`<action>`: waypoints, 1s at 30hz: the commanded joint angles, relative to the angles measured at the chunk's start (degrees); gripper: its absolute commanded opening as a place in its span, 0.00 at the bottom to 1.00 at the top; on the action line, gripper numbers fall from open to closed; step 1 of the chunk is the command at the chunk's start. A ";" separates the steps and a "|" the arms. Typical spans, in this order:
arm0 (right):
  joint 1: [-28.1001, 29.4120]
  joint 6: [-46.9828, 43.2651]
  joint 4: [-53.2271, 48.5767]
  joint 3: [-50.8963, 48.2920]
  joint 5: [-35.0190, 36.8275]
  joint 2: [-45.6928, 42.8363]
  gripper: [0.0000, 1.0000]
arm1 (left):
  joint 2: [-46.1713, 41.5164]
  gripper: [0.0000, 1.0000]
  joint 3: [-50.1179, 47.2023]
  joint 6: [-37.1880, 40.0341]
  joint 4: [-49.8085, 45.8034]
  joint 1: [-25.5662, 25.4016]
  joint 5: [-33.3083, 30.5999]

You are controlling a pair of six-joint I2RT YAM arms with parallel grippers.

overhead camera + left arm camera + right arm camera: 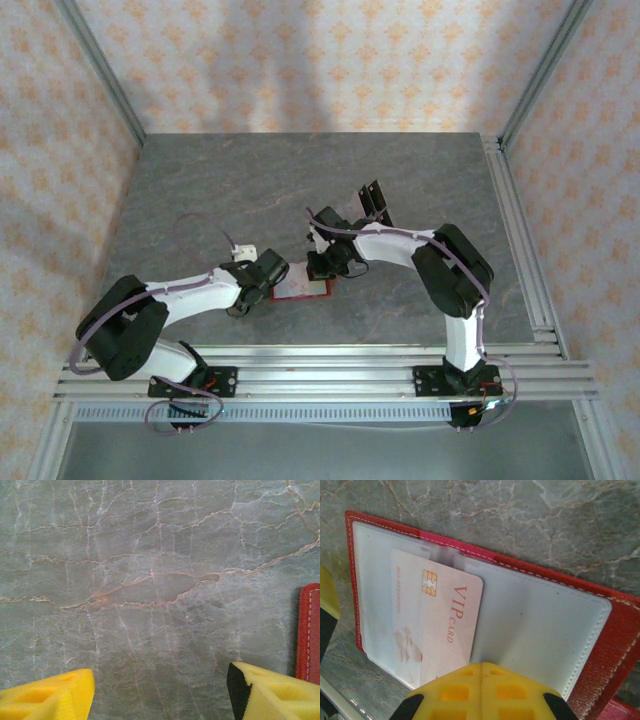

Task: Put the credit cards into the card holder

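Observation:
The card holder (620,645) lies open on the table, red with pale inner pockets, and shows small in the top view (300,289). A pale pink credit card (445,610) marked VIP sits partly inside its left pocket. My right gripper (481,666) is shut, fingertips together, resting on the card's near edge and the pocket. My left gripper (161,680) is open over bare table, nothing between its fingers. The holder's red edge (310,630) lies just beside its right finger. From above, the left gripper (262,283) is at the holder's left side, the right gripper (322,268) at its far right corner.
Two dark cards (372,200) lie on the grey marbled table (200,190) behind the right arm. Metal rails (330,360) run along the near edge and the right side. Patterned walls close in the table.

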 commanded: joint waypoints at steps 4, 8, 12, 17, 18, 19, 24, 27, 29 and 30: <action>0.98 -0.46 -0.71 2.60 0.01 1.98 0.00 | 1.31 0.71 -1.07 -0.94 1.40 0.49 0.09; 1.54 -0.11 -0.60 3.59 -0.32 3.01 0.00 | 1.48 0.71 -1.16 -0.94 1.85 0.48 0.36; 1.98 0.29 -0.44 4.41 -0.52 3.59 0.00 | 1.39 0.71 -1.39 -0.86 2.43 0.49 0.64; 2.24 0.84 0.15 5.22 -1.06 4.24 0.00 | 1.43 0.71 -1.82 -1.01 2.91 0.45 0.91; 2.31 1.02 0.32 5.28 -1.21 4.24 0.00 | 1.39 0.71 -1.91 -1.03 3.09 0.45 0.93; 2.33 1.18 0.45 5.35 -1.36 4.41 0.00 | 1.51 0.71 -2.00 -1.02 3.13 0.49 1.00; 2.75 1.61 0.83 6.31 -1.99 5.27 0.00 | 1.73 0.71 -2.08 -1.10 3.53 0.32 1.26; 3.20 1.75 0.86 6.97 -2.18 5.81 0.00 | 1.96 0.71 -2.00 -1.20 3.53 0.14 1.28; 3.55 1.80 0.79 7.43 -2.45 6.24 0.00 | 2.00 0.71 -2.00 -1.14 3.62 0.05 1.27; 3.65 1.78 0.77 7.53 -2.45 6.34 0.00 | 2.05 0.71 -2.00 -1.29 3.67 0.06 1.25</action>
